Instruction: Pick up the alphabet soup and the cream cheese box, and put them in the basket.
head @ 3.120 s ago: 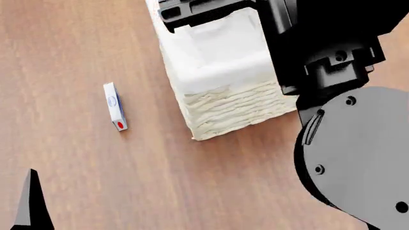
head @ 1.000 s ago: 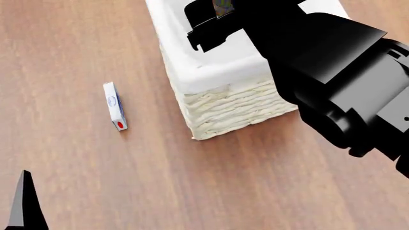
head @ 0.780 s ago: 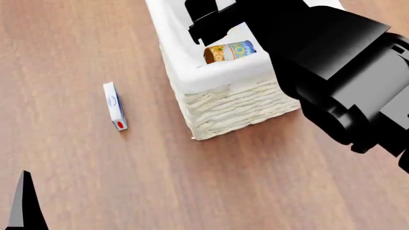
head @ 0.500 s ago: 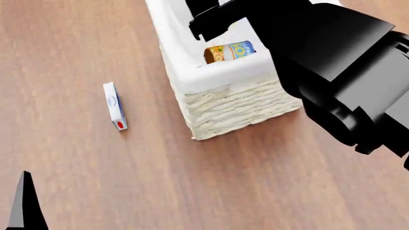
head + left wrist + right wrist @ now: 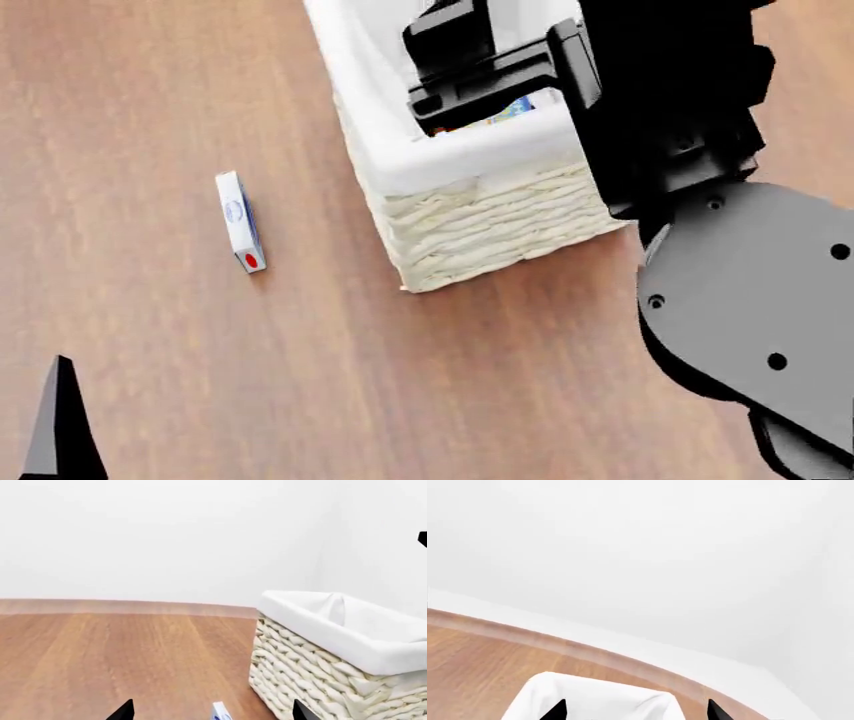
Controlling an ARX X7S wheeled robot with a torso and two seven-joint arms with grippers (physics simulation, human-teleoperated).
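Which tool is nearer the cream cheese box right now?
Left. The left tool hangs over the floor just short of the cream cheese box, whose end peeks between its fingertips. The right tool is above the basket, beyond the box.

Cream cheese box [image 5: 240, 221] lies left of basket [image 5: 467, 215]

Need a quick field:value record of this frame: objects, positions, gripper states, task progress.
surface: brown wood floor
basket: tall cream woven wicker basket with white liner, upright
soup: blue-and-yellow labelled can, inside basket, mostly hidden by right arm
cream cheese: thin white box with blue logo and red dot, on floor beside basket, apart from it
right gripper: above basket, open, empty
left gripper: open, empty
progress: soup in; box untouched
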